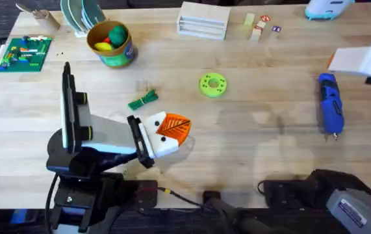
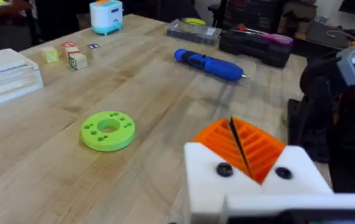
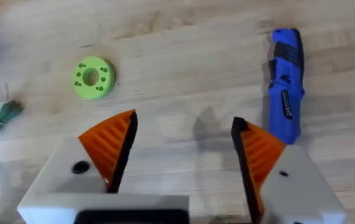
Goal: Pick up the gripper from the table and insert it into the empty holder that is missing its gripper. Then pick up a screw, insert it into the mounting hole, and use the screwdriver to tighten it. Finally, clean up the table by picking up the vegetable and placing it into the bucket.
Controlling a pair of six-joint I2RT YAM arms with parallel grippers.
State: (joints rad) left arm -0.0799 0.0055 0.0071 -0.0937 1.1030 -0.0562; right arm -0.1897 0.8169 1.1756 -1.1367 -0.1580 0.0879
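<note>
**Clean-up still to do; fastening stage cannot be confirmed**

At the left of the overhead view the bucket (image 1: 111, 44) stands near the far edge, holding yellow, green and red toy pieces, but not the vegetable (image 1: 143, 100), which lies flat on the bare table (image 1: 250, 130) between the bucket and the left gripper (image 1: 172, 129). So the last step is plainly not done. The left gripper sits low over the table near the middle, its orange ribbed pads (image 2: 242, 144) pressed together with nothing visible between them. A loose orange finger and a bare white holder cannot be made out, so I cannot tell whether the insertion is finished; no screw shows clearly either. Just beyond lies the lime green disc (image 1: 212, 85). Farther right, the screwdriver (image 1: 330, 104) lies on its side, untouched by either arm. The right gripper (image 3: 183, 155) hovers above the table with its jaws spread wide and empty, the screwdriver just beside its right finger in the wrist view.
</note>
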